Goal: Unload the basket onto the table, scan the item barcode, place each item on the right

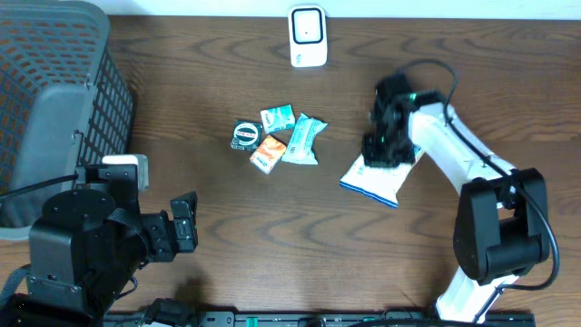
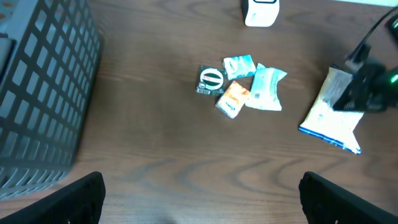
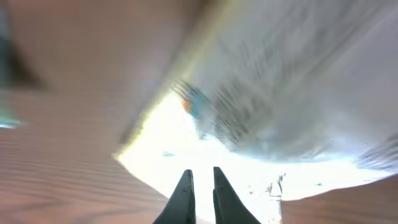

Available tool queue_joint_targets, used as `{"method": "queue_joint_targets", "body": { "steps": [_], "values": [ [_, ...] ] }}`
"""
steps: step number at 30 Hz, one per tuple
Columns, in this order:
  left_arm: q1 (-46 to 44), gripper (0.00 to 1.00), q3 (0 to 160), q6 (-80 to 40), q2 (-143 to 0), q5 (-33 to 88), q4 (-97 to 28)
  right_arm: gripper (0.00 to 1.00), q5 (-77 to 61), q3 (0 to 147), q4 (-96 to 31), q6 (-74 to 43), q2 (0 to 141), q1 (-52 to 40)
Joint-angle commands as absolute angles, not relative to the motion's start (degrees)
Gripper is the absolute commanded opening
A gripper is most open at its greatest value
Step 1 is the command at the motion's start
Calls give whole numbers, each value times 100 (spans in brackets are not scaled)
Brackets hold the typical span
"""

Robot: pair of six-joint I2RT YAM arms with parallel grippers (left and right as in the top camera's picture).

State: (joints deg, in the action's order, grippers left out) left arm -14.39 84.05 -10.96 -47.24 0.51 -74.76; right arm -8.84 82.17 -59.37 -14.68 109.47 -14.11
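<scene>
A white pouch with a blue bottom edge (image 1: pixel 374 182) lies right of centre on the wooden table, also in the left wrist view (image 2: pixel 329 118). My right gripper (image 1: pixel 386 150) sits over its upper end, and in its own view (image 3: pixel 200 177) the jaws are pinched together above the bright white pouch (image 3: pixel 280 93), which is blurred. A white barcode scanner (image 1: pixel 308 36) stands at the far edge of the table. My left gripper (image 1: pixel 186 222) is open at the near left, with only bare table between its fingers (image 2: pixel 81 199).
A cluster of small packets (image 1: pixel 277 138) lies mid-table: teal ones, an orange one and a dark round-labelled one (image 2: pixel 211 81). A large grey mesh basket (image 1: pixel 54 91) fills the far left corner.
</scene>
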Motion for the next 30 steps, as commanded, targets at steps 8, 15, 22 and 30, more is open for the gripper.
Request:
{"method": "queue_joint_targets", "body": {
  "steps": [8, 15, 22, 30],
  "values": [
    [-1420, 98, 8458, -1168, -4746, 43, -7481, 2, 215, 9253, -6799, -1323, 10943, -1258],
    [-1420, 98, 8458, -1168, -4746, 43, -7481, 13, 655, 8315, -5929, -1573, 10943, -1186],
    [-1420, 98, 8458, -1168, -4746, 43, -7481, 14, 784, 7181, -4936, -1776, 10943, -1090],
    [-1420, 98, 8458, -1168, -4746, 43, -7481, 25, 1153, 8003, -6088, -1776, 10927, -910]
  ]
}}
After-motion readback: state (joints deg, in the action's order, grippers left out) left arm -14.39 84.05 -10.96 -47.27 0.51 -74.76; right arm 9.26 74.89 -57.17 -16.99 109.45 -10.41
